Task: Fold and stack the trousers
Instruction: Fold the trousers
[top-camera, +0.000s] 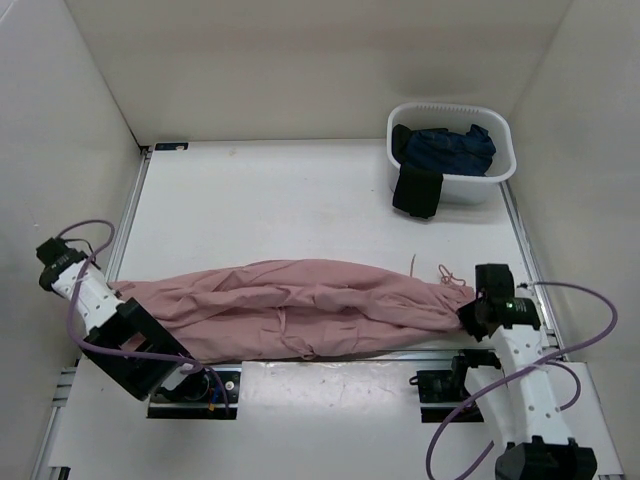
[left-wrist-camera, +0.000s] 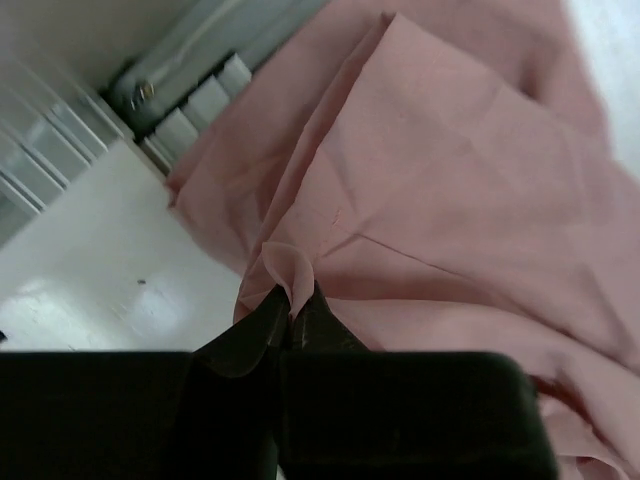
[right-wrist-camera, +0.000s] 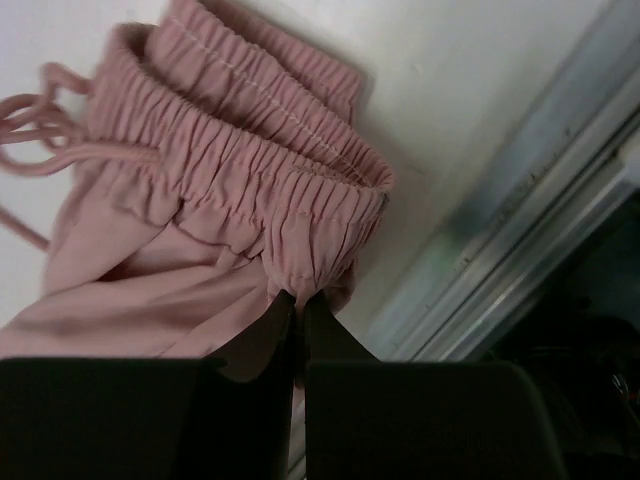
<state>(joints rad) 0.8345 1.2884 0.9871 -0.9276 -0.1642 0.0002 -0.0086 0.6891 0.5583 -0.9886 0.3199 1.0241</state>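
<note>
**Pinching both ends of the pink trousers**

Reaching in low from the near-left corner, the left arm angles toward the table's left edge. The left gripper (top-camera: 123, 294) has its black fingers (left-wrist-camera: 250, 335) clenched on a small fold of cloth at the leg end of the dusty-pink soft fabric trousers (top-camera: 300, 310). The trousers lie stretched lengthwise along the near side of the white table (top-camera: 280, 200), rumpled, with the legs together. At the right end is the gathered waistband (right-wrist-camera: 250, 170), with the thin pink drawstring (top-camera: 440, 270) trailing loose on the table just beyond it. The right arm bends up from the near-right corner. The right gripper (top-camera: 466, 318) is pressed together on the waistband's edge. At the far right stands a white plastic basket (top-camera: 452, 107) holding dark navy garments (top-camera: 450, 150), one black piece (top-camera: 415, 190) hanging over its rim.
</note>
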